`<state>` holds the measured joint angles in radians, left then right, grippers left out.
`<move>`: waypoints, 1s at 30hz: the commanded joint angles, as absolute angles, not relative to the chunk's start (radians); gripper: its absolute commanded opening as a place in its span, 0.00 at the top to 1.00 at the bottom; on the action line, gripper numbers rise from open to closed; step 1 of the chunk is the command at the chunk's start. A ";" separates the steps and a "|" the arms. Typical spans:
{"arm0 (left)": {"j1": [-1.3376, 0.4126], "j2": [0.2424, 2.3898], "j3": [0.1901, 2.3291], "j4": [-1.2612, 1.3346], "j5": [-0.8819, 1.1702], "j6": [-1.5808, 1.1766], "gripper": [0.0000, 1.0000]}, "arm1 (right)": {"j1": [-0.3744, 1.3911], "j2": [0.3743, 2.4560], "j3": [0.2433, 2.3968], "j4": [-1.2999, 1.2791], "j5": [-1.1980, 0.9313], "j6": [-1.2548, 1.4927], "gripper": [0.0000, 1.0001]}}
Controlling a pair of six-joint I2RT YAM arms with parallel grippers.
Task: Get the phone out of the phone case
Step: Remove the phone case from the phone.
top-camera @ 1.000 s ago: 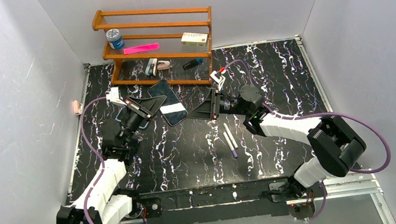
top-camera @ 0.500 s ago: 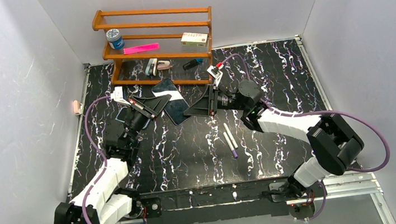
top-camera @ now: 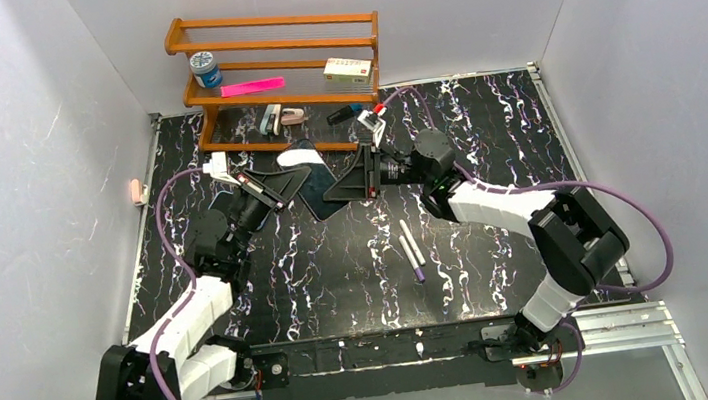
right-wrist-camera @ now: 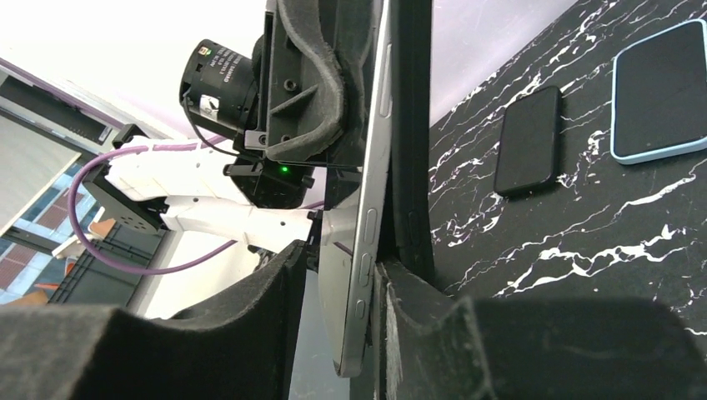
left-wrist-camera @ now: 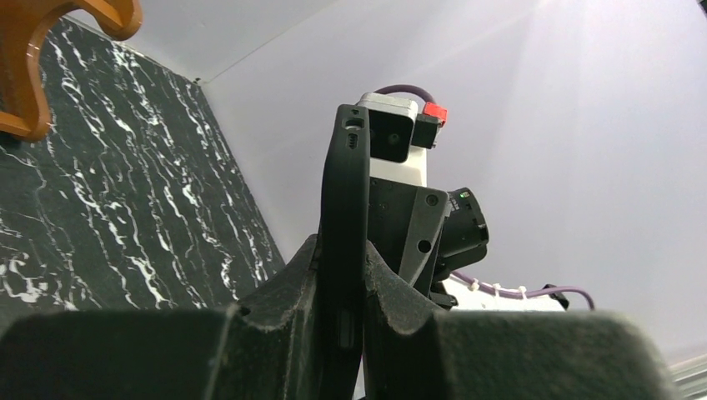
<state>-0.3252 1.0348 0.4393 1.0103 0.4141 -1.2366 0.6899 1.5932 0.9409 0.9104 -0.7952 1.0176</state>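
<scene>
- Phone (right-wrist-camera: 371, 167): edge-on, partly parted from case (left-wrist-camera: 342, 167), held above surface (top-camera: 337, 262), upper centre of overhead view.
- Left claw (left-wrist-camera: 342, 250): clamped on case.
- Right claw (right-wrist-camera: 342, 267): straddles phone; grip cannot be told.

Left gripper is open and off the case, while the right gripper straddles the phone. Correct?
No: the left gripper is shut on the phone case, as the left wrist view shows. The right gripper does straddle the phone.
</scene>
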 commanded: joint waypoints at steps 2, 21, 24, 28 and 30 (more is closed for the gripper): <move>-0.408 1.021 0.438 0.977 0.572 -1.178 1.00 | 0.702 1.609 1.032 1.038 -0.755 1.003 0.64; -0.402 0.732 0.478 0.423 0.255 -0.824 0.43 | 0.586 1.548 0.910 1.189 -0.757 1.184 0.99; -0.402 0.720 0.460 0.410 0.268 -0.820 0.37 | 0.583 1.531 0.904 1.180 -0.744 1.184 0.99; -0.402 0.721 0.441 0.422 0.304 -0.819 0.29 | 0.583 1.512 0.900 1.166 -0.732 1.173 0.99; -0.403 0.728 0.438 0.439 0.324 -0.822 0.24 | 0.584 1.507 0.902 1.158 -0.733 1.169 0.99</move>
